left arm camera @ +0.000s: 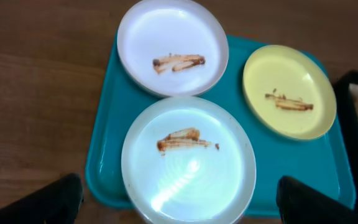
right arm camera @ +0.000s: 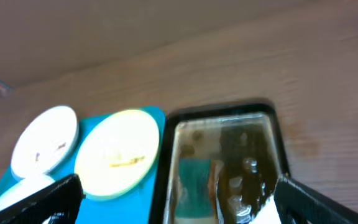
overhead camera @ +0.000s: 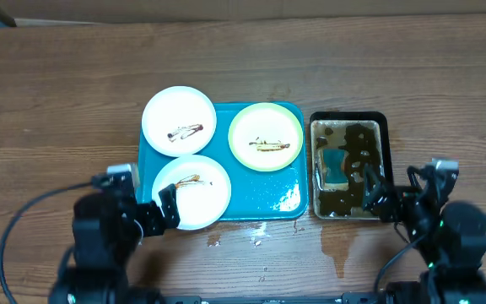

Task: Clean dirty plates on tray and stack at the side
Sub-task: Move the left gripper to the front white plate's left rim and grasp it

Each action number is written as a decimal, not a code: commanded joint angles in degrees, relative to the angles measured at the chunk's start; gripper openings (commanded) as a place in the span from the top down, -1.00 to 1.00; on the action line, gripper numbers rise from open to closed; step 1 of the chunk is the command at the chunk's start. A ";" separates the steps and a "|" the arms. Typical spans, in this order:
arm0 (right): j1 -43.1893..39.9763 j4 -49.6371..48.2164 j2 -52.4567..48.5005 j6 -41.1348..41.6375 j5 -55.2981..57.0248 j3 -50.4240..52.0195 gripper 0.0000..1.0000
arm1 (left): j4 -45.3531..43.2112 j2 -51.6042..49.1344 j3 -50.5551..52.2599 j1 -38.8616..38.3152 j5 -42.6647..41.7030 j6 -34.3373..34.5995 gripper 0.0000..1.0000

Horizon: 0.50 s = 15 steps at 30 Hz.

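Front white plate [overhead camera: 194,192], rear white plate [overhead camera: 179,120], yellow-green plate [overhead camera: 266,136] seated on tray [overhead camera: 287,199], all streaked. Left hand [left arm camera: 188,199] spread near front white plate; right hand [right arm camera: 182,198] spread over pan [overhead camera: 349,117]. Risk judged: wet plate slipped from pinch, touching rear white plate dragged, brown water dripped onto tabletop [overhead camera: 57,101].
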<state>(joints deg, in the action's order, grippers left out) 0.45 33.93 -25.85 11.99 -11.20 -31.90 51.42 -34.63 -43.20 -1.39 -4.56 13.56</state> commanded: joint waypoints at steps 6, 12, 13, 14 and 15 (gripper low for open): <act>-0.20 10.40 -14.51 0.07 -4.11 -14.25 -1.00 | 11.34 -15.32 -12.79 0.09 -6.47 0.87 -1.00; -0.20 10.38 -18.73 0.09 -5.66 -14.25 -1.00 | 14.21 -21.27 -12.09 0.09 -11.58 3.39 -1.00; -0.20 10.43 -19.17 0.07 -5.64 -14.25 -1.00 | 15.50 -22.58 -11.78 0.09 -11.08 5.84 -0.99; -0.20 10.47 -19.52 0.04 -5.62 -14.25 -1.00 | 16.39 -23.74 -11.39 0.09 -10.86 7.50 -1.00; -0.20 10.49 -19.91 0.04 -5.62 -14.25 -1.00 | 17.46 -25.14 -10.82 0.09 -10.29 9.01 -1.00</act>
<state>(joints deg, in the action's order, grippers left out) 0.45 44.62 -45.32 11.99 -15.90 -45.06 67.31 -56.77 -54.68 -1.39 -13.56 16.47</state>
